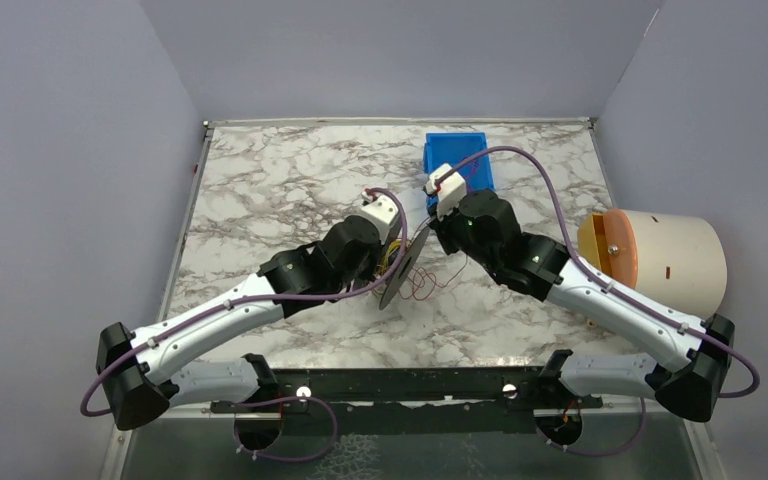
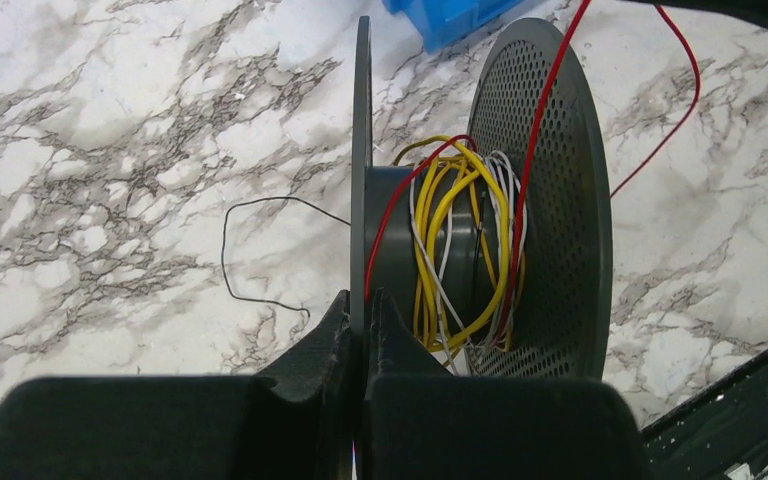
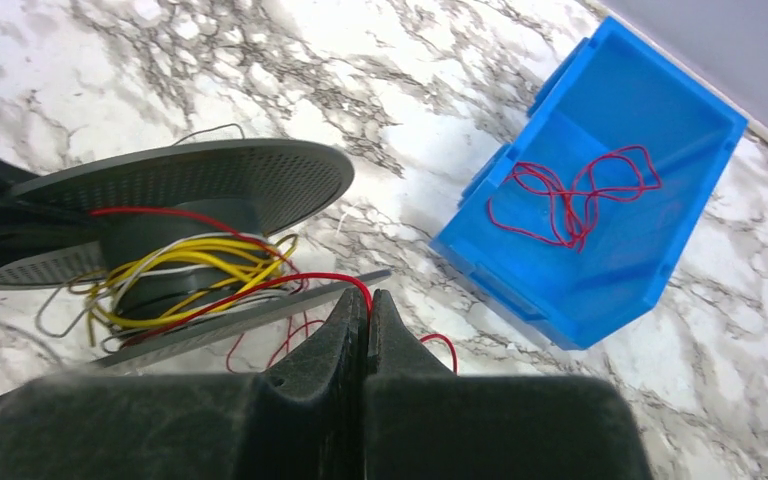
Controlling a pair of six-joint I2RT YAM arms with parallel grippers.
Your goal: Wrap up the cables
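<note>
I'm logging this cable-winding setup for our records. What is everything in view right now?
spool: one, grey, perforated sides, mid-table
wound wires: several turns, yellow, white and red, on the spool's hub
red wire: one, running from the spool to the right gripper
red tangle: one, inside the bin
bin: one, blue, far side of the table
black wire: one, thin, on the table beside the spool
tub: one, cream with an orange end, on its side at the right edge
table: one, white marble pattern
left gripper: black, shut on one spool side
right gripper: black, shut on the red wire
</note>
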